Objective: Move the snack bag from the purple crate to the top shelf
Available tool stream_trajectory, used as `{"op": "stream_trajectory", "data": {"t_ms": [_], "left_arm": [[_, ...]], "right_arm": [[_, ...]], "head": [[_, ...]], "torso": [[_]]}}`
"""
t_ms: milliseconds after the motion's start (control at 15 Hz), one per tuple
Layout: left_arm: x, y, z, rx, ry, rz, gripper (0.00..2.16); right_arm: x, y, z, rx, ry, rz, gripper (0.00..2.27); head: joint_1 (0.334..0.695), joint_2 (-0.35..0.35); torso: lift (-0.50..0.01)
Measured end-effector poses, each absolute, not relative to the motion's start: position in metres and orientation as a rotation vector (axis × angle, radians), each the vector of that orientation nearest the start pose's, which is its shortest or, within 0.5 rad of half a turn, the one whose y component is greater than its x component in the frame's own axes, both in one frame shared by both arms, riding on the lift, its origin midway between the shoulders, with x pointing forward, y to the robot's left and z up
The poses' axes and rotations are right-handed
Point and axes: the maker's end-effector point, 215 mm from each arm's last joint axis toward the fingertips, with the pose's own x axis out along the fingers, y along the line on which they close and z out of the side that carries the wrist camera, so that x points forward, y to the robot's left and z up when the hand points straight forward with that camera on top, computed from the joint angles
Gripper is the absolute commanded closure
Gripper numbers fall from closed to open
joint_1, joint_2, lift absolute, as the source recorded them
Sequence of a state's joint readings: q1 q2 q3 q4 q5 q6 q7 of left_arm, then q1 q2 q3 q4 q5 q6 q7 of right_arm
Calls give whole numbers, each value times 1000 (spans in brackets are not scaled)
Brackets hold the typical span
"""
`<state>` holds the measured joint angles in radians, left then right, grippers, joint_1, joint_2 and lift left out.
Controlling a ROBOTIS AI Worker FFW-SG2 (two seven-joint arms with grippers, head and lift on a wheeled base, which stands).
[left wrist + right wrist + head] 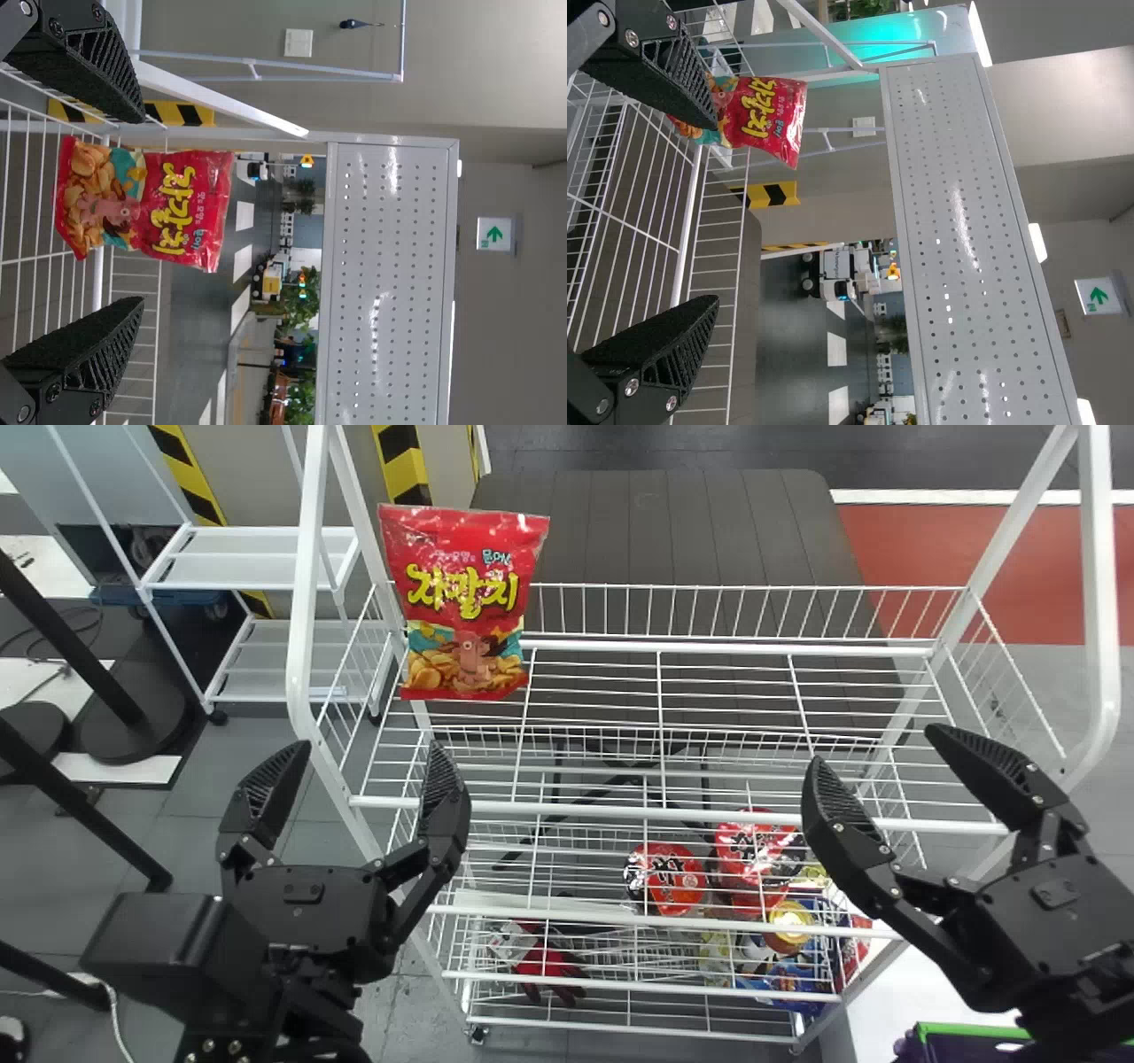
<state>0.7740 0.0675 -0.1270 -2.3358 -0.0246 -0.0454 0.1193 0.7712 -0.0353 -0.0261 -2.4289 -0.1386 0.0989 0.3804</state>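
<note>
At the near left the left gripper (368,757) holds its fingers wide apart with nothing between them; at the near right the right gripper (877,751) is spread too, and empty. The purple crate (966,1031), green-rimmed, sits at the near right corner beside a white surface (886,1001); most of it is cut off, so its contents can't be made out.

Beyond the grippers stands a white wire rack (620,812). Through its bars, red-lidded tubs (666,879), a dark red glove (549,964) and mixed packets on the right are partly hidden and hard to sort out.

The snack bag (465,602) stands upright at the left end of the top wire shelf, towards the far side. It is plump and glossy, red above with big yellow lettering, with a teal band and pictured chips round a pinkish cartoon figure below; its upper edge is sealed flat. In the right wrist view a finger covers part of its lower end.

Farther off are a dark slatted surface (673,531), a small white shelf unit (252,558) on the left, black-and-yellow striped edging (403,465), and red flooring (939,567) on the right.
</note>
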Motion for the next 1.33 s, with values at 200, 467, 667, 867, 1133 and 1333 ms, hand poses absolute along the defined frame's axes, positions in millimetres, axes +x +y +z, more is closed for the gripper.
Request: {"op": "stream_trajectory", "data": {"t_ms": [200,467,667,867,1133,1333], "left_arm": [[371,190,-275,-21,-37,-18,87],[370,191,-271,-21,-46,-16,87],[370,192,-271,-21,-45,-15,87],[371,192,-270,-20,-47,-15,87],[371,192,-269,-20,-48,-14,87],[373,192,-270,-20,-47,-14,87]], "right_arm": [[363,-154,-257,96,-9,398,124],[362,-154,-258,96,-7,398,124],[362,-154,-259,96,-6,397,124],[362,-154,-258,95,-8,397,124],[362,-155,-255,93,-18,396,124],[367,-164,-253,95,-28,341,124]], "head": [[695,57],[695,59],[695,59],[695,59],[695,59],[695,45]], "torso": [[0],[0],[0],[0],[0],[-16]]}}
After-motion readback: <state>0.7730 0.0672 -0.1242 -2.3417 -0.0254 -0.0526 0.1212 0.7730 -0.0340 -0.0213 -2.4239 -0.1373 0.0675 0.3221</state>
